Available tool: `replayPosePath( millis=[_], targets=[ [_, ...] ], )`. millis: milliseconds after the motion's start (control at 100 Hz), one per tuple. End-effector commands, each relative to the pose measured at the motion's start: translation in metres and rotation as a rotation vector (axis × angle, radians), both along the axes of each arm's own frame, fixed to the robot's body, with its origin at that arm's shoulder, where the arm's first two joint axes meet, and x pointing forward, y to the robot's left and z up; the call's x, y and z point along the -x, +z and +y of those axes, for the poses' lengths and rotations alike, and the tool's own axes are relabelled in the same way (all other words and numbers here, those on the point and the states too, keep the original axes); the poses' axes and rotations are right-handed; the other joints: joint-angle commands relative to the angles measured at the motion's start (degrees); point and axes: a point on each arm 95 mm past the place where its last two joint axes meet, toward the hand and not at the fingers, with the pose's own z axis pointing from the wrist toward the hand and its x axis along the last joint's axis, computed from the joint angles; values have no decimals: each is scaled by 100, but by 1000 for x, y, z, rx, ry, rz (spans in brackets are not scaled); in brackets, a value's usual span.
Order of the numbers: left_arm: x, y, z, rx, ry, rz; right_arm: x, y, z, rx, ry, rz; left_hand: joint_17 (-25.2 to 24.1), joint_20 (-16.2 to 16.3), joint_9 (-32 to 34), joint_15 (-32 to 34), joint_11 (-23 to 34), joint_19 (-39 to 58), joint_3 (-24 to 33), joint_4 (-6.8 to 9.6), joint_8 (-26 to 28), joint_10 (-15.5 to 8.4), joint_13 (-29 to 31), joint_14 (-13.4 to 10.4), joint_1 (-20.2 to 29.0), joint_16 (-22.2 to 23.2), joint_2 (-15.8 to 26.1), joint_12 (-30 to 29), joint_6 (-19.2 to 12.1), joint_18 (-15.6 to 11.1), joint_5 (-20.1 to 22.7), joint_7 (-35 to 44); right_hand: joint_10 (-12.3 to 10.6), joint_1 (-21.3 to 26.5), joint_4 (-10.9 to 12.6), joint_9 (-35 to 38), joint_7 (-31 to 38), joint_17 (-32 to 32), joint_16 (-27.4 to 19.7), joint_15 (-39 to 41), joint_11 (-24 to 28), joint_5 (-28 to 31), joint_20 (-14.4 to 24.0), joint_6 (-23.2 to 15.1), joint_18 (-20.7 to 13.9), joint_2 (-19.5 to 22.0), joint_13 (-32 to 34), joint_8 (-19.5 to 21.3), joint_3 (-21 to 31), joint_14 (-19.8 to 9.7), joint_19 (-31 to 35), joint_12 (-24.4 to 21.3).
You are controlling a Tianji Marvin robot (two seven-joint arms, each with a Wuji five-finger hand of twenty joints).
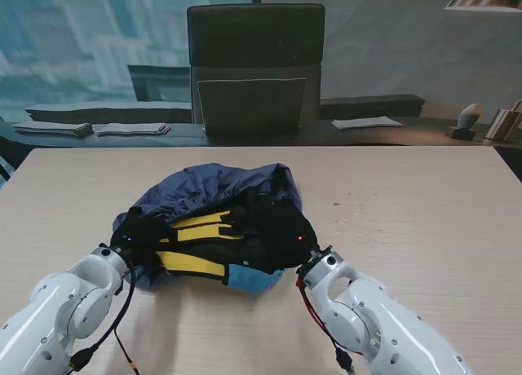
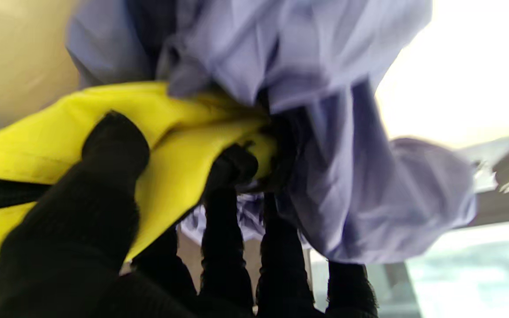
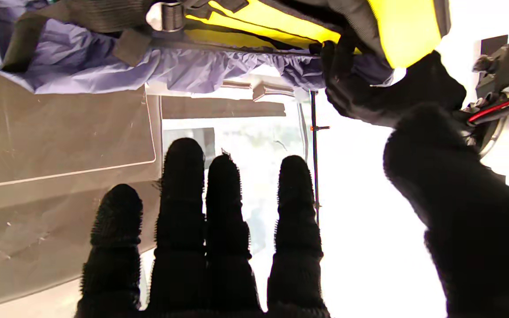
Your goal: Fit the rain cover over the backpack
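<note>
Currently left hand, black-gloved, sits at the left end of the bundle, lower-left centre of the stand frame; left wrist view shows its fingers opening at the yellow backpack panel where the cover hem meets it, thumb resting on the yellow fabric. Right hand, also black-gloved, is at the bundle's right end; right wrist view shows four fingers straight and side by side, thumb apart, holding nothing, pointing past the pack.

Yellow-and-black fabric backpack lies in the middle of the stand frame, strap side up, long axis running left-right, slightly tilted. Crumpled blue-grey nylon rain cover is draped over its far side and wraps under the ends; a lighter blue bit shows at the near right corner. Elastic hem is gathered along the pack's edge in the right wrist view.

Light wooden table has wide bare room right, left and near of the bundle; far edge well apart. Dark office chair stands beyond the far edge, top centre.
</note>
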Motion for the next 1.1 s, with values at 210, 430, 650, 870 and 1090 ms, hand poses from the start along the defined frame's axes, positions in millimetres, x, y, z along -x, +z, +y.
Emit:
replayPosePath(
  millis=[210, 430, 650, 870, 1090],
  targets=[
    [23, 24, -7, -42, 23, 260, -29, -29, -49, 95, -133, 65, -139, -682, -2308, -1560, -2391, -2120, 211, 3, -2308, 830, -1823, 246, -1175, -881, -627, -1251, 2072, -9, -1859, -3524, -92, 43, 258, -698, 1, -816, -252, -628, -177, -506, -236, -51, -261, 479, -743, -333, -616, 8, -404, -544],
    [35, 51, -26, 30, -14, 283, -39, -49, -66, 105, -236, 107, -186, -365, -2480, -2263, -2796, -2899, 345, -144, -2571, 1178, -2082, 292, -1512, -978, -764, -1772, 2603, 10, -1866, -4057, 101, 216, 320, -636, -95, -920, -355, -855, -363, -192, -291, 466, -289, 652, -792, -532, -674, 94, -489, -764],
    [33, 47, -71, 196, -204, 222, -46, -52, -72, 81, -292, 113, 16, -123, -2444, -2224, -2696, -3125, 4, -172, -2467, 1224, -2060, 356, -1780, -872, -411, -1667, 2504, 69, -1850, -3875, 57, 249, 392, -725, -102, -1019, -345, -850, -293, -165, -296, 362, -389, 1045, -885, -601, -1101, 71, -433, -784],
    [27, 14, -107, 206, -318, 281, -50, -50, -79, 16, -337, 95, -156, -433, -2506, -2615, -2810, -3562, 484, -324, -2755, 1311, -2155, 392, -2269, -1655, -755, -2051, 2406, 146, -1866, -4454, 84, 389, 659, -630, -60, -1046, -277, -702, -147, -61, -259, 346, -436, 1550, -864, -555, -2127, 95, -352, -743],
    [19, -18, -116, 99, -337, 262, -54, -49, -84, -30, -363, 84, -150, -840, -2529, -2654, -2858, -3584, 623, -334, -2788, 1261, -2170, 333, -2176, -2035, -988, -2391, 2384, 202, -1952, -4899, 101, 512, 774, -559, -40, -1037, -231, -602, -28, 51, -223, 373, -479, 1516, -841, -527, -1944, 95, -287, -675]
  ],
)
